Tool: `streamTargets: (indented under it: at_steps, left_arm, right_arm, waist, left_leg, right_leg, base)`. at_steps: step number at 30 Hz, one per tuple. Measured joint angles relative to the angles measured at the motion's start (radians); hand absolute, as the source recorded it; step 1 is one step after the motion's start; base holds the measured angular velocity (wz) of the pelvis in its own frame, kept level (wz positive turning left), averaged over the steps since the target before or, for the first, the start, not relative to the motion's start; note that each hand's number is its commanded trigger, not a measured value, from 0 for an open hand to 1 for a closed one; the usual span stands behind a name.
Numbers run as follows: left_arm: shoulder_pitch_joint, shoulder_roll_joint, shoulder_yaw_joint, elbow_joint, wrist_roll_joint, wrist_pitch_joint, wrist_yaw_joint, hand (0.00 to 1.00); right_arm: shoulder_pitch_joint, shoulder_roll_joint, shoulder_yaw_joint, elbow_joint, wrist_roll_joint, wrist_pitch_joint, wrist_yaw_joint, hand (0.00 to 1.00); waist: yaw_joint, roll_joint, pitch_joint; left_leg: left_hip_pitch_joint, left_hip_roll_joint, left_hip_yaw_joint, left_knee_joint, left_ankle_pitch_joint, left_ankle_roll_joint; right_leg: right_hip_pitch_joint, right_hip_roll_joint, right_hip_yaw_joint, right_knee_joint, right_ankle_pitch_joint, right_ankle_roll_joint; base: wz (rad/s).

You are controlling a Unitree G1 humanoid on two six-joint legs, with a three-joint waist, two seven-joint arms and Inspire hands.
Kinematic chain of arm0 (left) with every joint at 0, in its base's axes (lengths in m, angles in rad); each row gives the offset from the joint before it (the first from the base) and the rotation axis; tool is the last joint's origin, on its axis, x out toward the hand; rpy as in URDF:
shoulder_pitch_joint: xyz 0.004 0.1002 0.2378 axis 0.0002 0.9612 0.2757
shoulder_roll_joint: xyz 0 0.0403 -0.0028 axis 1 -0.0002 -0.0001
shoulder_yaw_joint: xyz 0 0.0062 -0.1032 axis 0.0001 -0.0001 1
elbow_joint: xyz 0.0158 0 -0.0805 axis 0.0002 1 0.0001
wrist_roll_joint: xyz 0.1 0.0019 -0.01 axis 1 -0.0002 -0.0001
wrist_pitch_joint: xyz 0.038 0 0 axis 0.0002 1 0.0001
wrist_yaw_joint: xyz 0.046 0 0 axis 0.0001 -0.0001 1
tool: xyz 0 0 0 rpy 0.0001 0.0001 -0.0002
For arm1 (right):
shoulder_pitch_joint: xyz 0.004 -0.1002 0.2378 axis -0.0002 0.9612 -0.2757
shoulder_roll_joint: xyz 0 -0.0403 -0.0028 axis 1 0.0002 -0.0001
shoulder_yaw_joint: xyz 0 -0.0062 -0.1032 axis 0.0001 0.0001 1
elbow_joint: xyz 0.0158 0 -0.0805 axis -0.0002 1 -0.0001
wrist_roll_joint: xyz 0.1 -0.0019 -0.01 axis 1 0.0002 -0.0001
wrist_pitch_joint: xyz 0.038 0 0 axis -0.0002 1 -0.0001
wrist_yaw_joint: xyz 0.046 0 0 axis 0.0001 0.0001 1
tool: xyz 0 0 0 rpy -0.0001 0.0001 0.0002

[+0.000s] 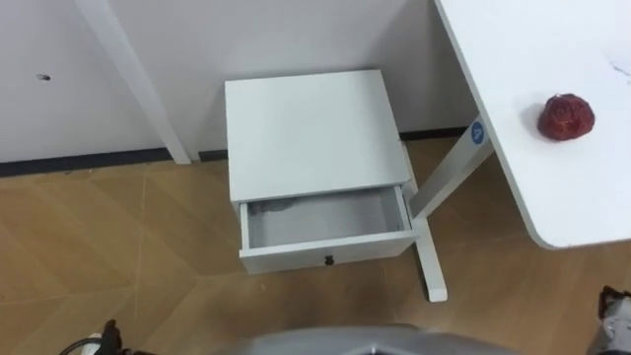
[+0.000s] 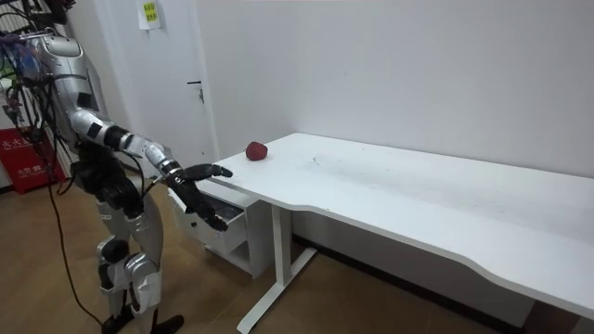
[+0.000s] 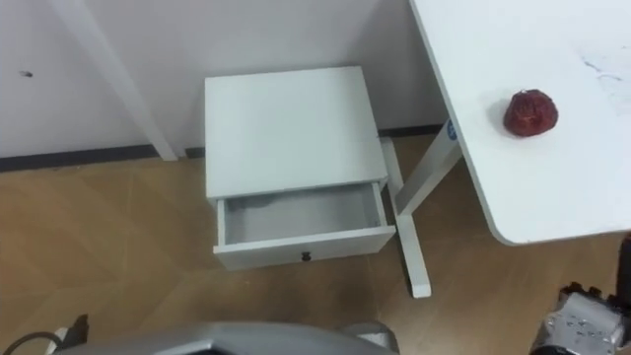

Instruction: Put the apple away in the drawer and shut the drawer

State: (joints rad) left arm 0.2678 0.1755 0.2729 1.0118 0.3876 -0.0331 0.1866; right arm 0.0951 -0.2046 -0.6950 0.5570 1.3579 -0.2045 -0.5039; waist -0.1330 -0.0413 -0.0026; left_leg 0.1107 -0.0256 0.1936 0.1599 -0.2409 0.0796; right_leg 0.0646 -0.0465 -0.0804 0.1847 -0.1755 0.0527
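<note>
Apple (image 1: 566, 116), dark red and round, sits on white worktop (image 1: 513, 59), ahead-right of right hand (image 3: 584, 319), fingers straight, empty.

The white worktop (image 1: 552, 177) stands just right of the cabinet (image 1: 311, 128) and carries a red apple (image 1: 566, 116). The cabinet stands on the wooden floor (image 1: 99, 256), its drawer (image 1: 325, 222) pulled open.

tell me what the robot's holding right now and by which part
Nothing is held. The left hand and right hand are open and empty; the apple lies on the table.
</note>
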Motion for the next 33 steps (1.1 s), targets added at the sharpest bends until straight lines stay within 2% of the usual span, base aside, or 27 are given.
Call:
streamTargets:
  at_steps: [4,5,7,13,18,21,23,26,33]
  left_arm:
    - [-0.003,0.001,0.000,-0.019,0.000,-0.003,-0.004,0.00]
    - [-0.003,0.000,-0.001,-0.019,0.000,-0.005,-0.006,0.00]
    - [-0.002,0.000,-0.003,-0.019,-0.002,-0.004,-0.006,0.00]
    - [0.007,0.003,-0.025,-0.019,0.010,-0.004,-0.006,0.00]
    - [0.007,0.011,-0.062,-0.019,0.010,-0.004,-0.013,0.00]
    - [0.009,0.017,-0.072,-0.019,0.011,-0.003,-0.025,0.00]
    - [0.003,0.021,-0.072,-0.020,0.011,-0.003,-0.025,0.00]
    - [-0.005,0.040,-0.083,-0.021,0.011,-0.003,-0.027,0.00]
    - [0.002,0.048,-0.081,-0.040,0.017,-0.002,-0.050,0.00]
  right_arm:
    - [-0.026,-0.040,-0.001,-0.081,-0.138,-0.027,-0.083,0.00]
    - [-0.027,-0.041,0.003,-0.118,-0.220,-0.026,-0.107,0.00]
    - [-0.027,-0.044,0.006,-0.168,-0.339,-0.027,-0.137,0.00]
    - [-0.039,-0.089,0.075,-0.217,-0.662,-0.027,-0.205,0.00]
    - [-0.068,-0.124,0.099,-0.180,-0.774,-0.014,-0.164,0.00]
    - [-0.094,-0.145,0.147,-0.179,-0.792,0.003,-0.137,0.00]
    - [-0.096,-0.163,0.193,-0.179,-0.845,0.011,-0.095,0.00]
    - [-0.096,-0.166,0.231,-0.179,-0.864,0.015,-0.044,0.00]
    - [-0.096,-0.169,0.258,-0.160,-0.980,0.033,0.047,0.00]
  waist:
    - [0.001,-0.013,0.0011]
    - [0.002,-0.013,-0.0005]
    - [0.003,-0.010,0.0011]
    - [0.011,-0.014,0.0020]
    - [0.031,-0.023,0.0071]
    - [0.032,-0.031,0.0108]
    - [0.045,-0.037,0.0110]
    - [0.060,-0.048,0.0096]
    - [0.088,-0.050,0.0087]
  left_leg:
    - [-0.009,0.000,-0.004,0.003,0.000,0.000]
    - [-0.017,0.000,-0.004,0.006,0.000,0.000]
    - [-0.019,0.001,-0.005,0.007,0.000,0.000]
    - [-0.033,0.000,-0.005,0.009,0.001,0.000]
    - [-0.030,0.001,-0.003,0.006,0.001,0.000]
    - [-0.031,0.001,-0.003,0.006,0.001,0.000]
    - [-0.028,0.003,-0.003,0.007,0.001,0.000]
    - [-0.027,0.007,-0.003,0.007,0.001,-0.001]
    - [-0.022,0.008,-0.004,0.005,0.002,-0.002]
  right_leg:
    - [-0.007,0.000,0.001,0.001,0.000,0.000]
    - [-0.014,0.000,0.000,0.001,0.000,0.000]
    - [-0.015,0.000,-0.002,0.001,0.000,0.000]
    - [-0.031,0.000,0.000,0.001,0.000,-0.001]
    - [-0.028,0.000,0.002,0.000,0.000,-0.001]
    - [-0.029,0.000,0.001,-0.001,0.000,-0.001]
    - [-0.030,0.001,0.001,-0.002,0.001,-0.002]
    - [-0.029,0.004,-0.002,-0.003,0.003,-0.004]
    - [-0.019,0.006,-0.004,-0.017,0.005,-0.008]
  base:
    - [0.00]
    - [0.00]
    - [0.00]
    - [-0.01]
    - [0.00]
    - [0.00]
    - [0.00]
    - [0.00]
    - [0.00]
